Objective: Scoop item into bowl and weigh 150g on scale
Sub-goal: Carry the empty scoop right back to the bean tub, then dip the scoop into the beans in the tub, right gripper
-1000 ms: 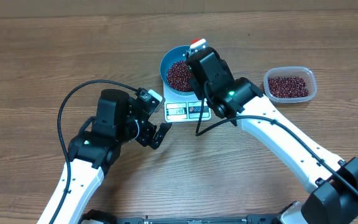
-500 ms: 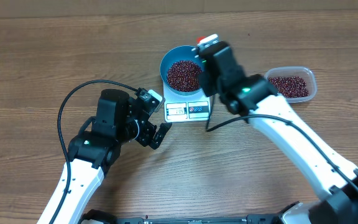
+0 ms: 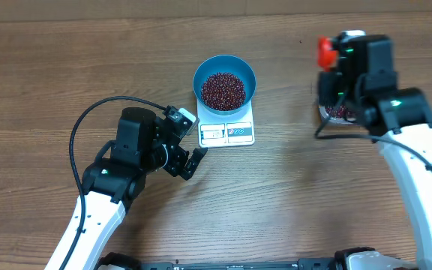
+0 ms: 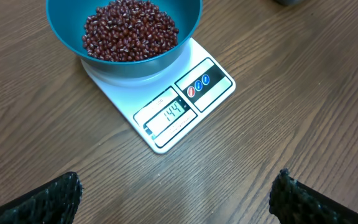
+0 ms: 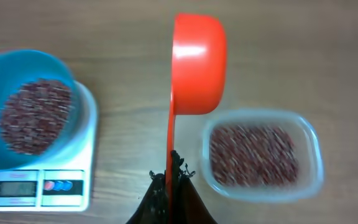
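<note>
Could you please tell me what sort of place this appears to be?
Probably a robotics lab bench set for a kitchen chore: a wood-grain table, a kitchen scale bearing a blue bowl of beans, plus the left arm and right arm.

We see white, smooth-shelled links on the left arm (image 3: 88,217) and right arm (image 3: 418,169), with boxy black wrist housings (each showing a small green light). A black cable (image 3: 72,146) loops off the left; the left gripper (image 4: 176,196) has coarse black fingers (image 4: 48,200).
</note>
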You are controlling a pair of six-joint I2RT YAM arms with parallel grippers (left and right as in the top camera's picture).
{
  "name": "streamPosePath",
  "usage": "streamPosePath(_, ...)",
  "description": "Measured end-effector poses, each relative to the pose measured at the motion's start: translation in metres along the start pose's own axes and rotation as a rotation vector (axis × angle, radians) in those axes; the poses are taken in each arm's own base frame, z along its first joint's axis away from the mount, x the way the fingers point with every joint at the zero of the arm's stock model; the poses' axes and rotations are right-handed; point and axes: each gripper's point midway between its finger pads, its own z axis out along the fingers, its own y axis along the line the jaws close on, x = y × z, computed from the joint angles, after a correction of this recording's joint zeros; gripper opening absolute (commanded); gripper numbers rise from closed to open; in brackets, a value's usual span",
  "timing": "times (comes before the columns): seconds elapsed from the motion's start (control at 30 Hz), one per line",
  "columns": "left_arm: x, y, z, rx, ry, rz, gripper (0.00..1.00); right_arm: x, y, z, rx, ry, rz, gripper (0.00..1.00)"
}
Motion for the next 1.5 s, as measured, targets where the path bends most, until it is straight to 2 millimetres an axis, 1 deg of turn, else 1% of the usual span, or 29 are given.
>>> streamPosePath(0.03, 0.0, 0.0, 0.0, 0.0, 0.0, 0.0, 1.0, 0.002, -0.01, 0.0, 0.012, 0.012, 0.023, 0.04)
streamPosePath(0.2, 0.0, 0.0, 0.0, 0.0, 0.0, 0.0, 1.0, 0.019, -0.047, -0.001, 0.049, 0.08, 0.12, 0.04)
streamPosePath(0.33, 0.0, 0.0, 0.0, 0.0, 0.0, 0.0, 1.0, 0.028, -0.064, -0.001, 0.056, 0.114, 0.175, 0.04)
streamPosePath(0.4, 0.0, 0.0, 0.0, 0.0, 0.0, 0.0, 1.0, 0.032, -0.072, 0.003, 0.059, 0.13, 0.199, 0.04)
streamPosePath(0.5, 0.0, 0.0, 0.0, 0.0, 0.0, 0.0, 0.99, 0.041, -0.077, 0.013, 0.059, 0.173, 0.22, 0.04)
streamPosePath(0.57, 0.0, 0.0, 0.0, 0.0, 0.0, 0.0, 0.99, 0.046, -0.077, 0.024, 0.052, 0.208, 0.229, 0.04)
streamPosePath(0.67, 0.0, 0.0, 0.0, 0.0, 0.0, 0.0, 1.0, 0.057, -0.076, 0.042, 0.038, 0.266, 0.237, 0.04)
streamPosePath(0.83, 0.0, 0.0, 0.0, 0.0, 0.0, 0.0, 1.0, 0.07, -0.074, 0.063, 0.022, 0.336, 0.247, 0.04)
streamPosePath(1.1, 0.0, 0.0, 0.0, 0.0, 0.0, 0.0, 1.0, 0.087, -0.075, 0.084, 0.021, 0.419, 0.254, 0.04)
streamPosePath(1.33, 0.0, 0.0, 0.0, 0.0, 0.0, 0.0, 1.0, 0.1, -0.079, 0.111, 0.029, 0.47, 0.26, 0.04)
streamPosePath(1.5, 0.0, 0.0, 0.0, 0.0, 0.0, 0.0, 1.0, 0.102, -0.086, 0.113, 0.036, 0.475, 0.279, 0.04)
